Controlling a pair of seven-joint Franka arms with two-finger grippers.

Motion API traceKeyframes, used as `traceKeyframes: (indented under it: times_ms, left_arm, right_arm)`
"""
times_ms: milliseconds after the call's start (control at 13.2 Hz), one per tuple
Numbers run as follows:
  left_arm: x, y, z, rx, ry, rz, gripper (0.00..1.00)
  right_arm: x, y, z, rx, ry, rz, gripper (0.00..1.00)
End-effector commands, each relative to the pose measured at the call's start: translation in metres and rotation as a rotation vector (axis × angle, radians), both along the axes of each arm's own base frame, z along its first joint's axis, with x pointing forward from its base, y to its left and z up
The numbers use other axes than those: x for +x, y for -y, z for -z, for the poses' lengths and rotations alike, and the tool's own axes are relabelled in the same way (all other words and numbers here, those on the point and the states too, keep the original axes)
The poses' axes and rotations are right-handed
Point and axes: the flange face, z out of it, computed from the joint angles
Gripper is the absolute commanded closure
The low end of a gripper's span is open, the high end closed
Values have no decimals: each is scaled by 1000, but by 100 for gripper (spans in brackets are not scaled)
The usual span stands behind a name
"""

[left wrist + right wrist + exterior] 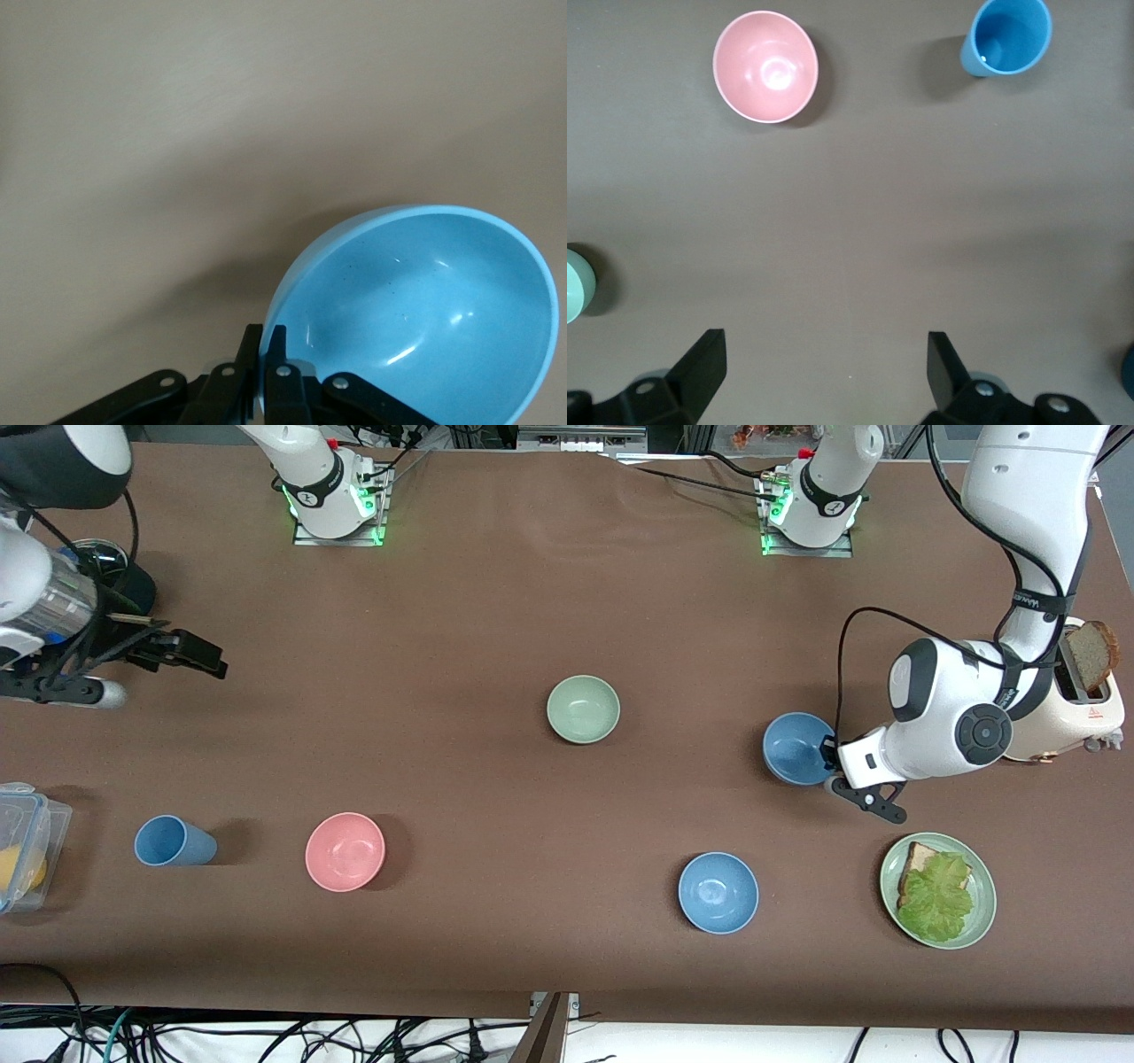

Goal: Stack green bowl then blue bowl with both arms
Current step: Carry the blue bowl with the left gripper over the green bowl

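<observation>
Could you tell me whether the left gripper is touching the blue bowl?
Touching. The left wrist view shows the left gripper with its fingers closed on the rim of the blue bowl, pinching it with no gap. The front view agrees.

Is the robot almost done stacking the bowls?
Not yet. Nothing is stacked: the green bowl sits alone mid-table. In hand: the left gripper is shut on the rim of the blue bowl, which looks tilted. The right gripper waits open at its end. Left: putting blue into green.

Bare table (691,717) lies between green bowl (583,708) and blue bowl (795,747).
</observation>
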Motion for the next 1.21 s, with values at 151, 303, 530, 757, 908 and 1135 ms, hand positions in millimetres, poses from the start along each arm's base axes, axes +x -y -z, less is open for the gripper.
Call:
traceKeyframes:
  times_ms: [151,303,530,757,908,1135]
  left_arm:
    - [2,93,-64,-93,-64,-74,100]
    - [-13,172,-89,-49,-90,-126,100]
    - [-45,283,-88,-5,-101,-174,100]
    - [-71,340,-50,53,-85,-216,100]
    - [-71,344,-39,89,-36,-176,100]
    - [-88,377,-9,69,-16,-147,100]
  right_arm:
    - [4,0,-19,6,26,-18,0]
    - [5,0,-32,3,48,-11,0]
    - [4,-9,-31,-1,36,-4,0]
    - [4,-9,-31,-1,36,-3,0]
    - [4,-9,-31,-1,36,-3,0]
    - [4,-9,-31,-1,38,-1,0]
